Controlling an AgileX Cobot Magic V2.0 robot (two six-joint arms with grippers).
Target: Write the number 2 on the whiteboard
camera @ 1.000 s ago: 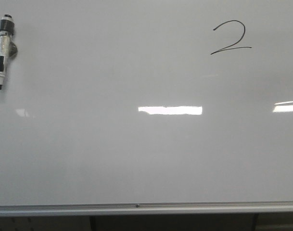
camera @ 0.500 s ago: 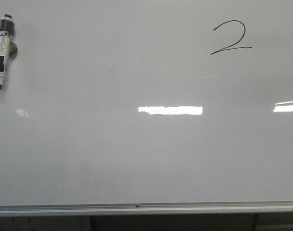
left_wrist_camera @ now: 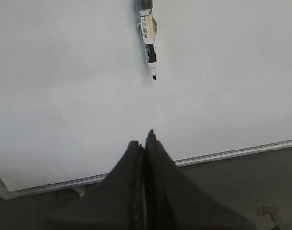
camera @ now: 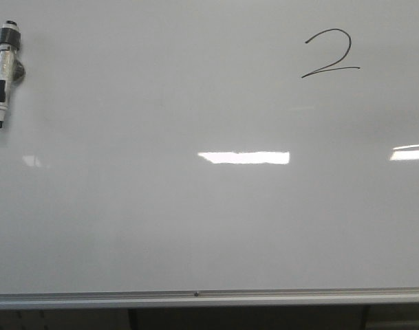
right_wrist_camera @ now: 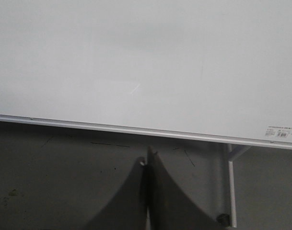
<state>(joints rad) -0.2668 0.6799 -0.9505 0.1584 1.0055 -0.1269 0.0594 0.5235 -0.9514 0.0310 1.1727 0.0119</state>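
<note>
A thin black number 2 point(camera: 329, 53) stands at the upper right of the large whiteboard point(camera: 195, 220) in the front view. A black and white marker point(camera: 5, 72) hangs at the board's upper left, tip down; it also shows in the left wrist view point(left_wrist_camera: 148, 40). My left gripper point(left_wrist_camera: 143, 141) is shut and empty, back from the board point(left_wrist_camera: 64, 96) below the marker. My right gripper point(right_wrist_camera: 146, 160) is shut and empty, below the board's silver rail point(right_wrist_camera: 136, 130). Neither gripper shows in the front view.
The silver bottom rail point(camera: 195, 297) runs along the board's lower edge. Bright light reflections point(camera: 243, 157) lie on the board. A board stand leg with a caster point(right_wrist_camera: 230, 191) stands on the dark floor at the right.
</note>
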